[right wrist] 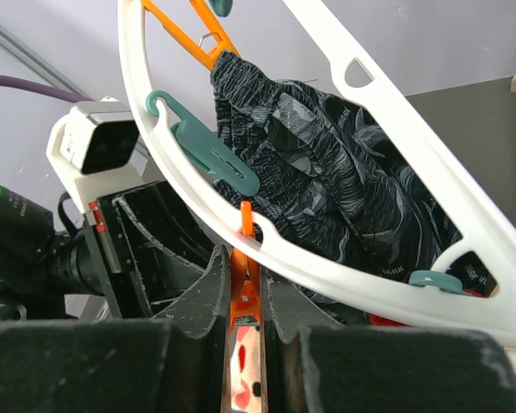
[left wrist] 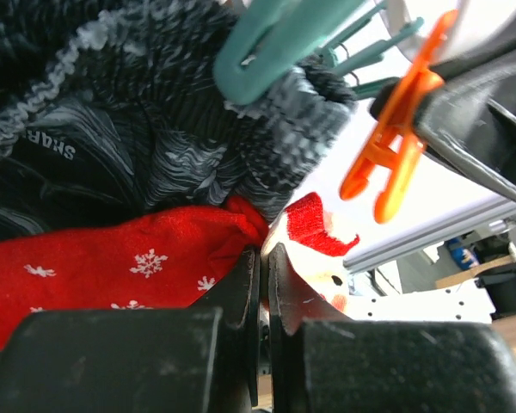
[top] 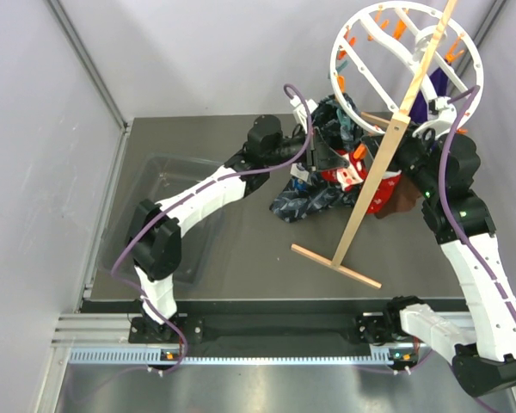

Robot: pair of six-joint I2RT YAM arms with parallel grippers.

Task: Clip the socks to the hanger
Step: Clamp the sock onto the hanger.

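The near and middle parts of the dark tabletop [top: 258, 249] lie mostly bare, with open room between the two arms. A clear bin [top: 155, 163] fills the left side under the left arm. Pale walls close the left and back edges, and a slotted metal rail [top: 267, 354] runs along the front.

The work is crowded into the far right corner. There the hanger [right wrist: 430, 138] tilts on its slanted wooden stand [top: 374, 185], whose foot bar lies near the front edge of the tabletop. The pole runs between the arms.

The left claw [left wrist: 264, 258] is raised beside the ring, its fingers pressed together on the edge of the red sock [left wrist: 112, 267]; how much fabric they pinch is hard to judge. A dark patterned cloth [left wrist: 155, 129] hangs right above the sock, held by a teal clip [left wrist: 267, 52].

The right claw [right wrist: 245, 267] is clamped on an orange clip [right wrist: 243, 301] at the ring's rim, with the ring and that cloth close in front of it.
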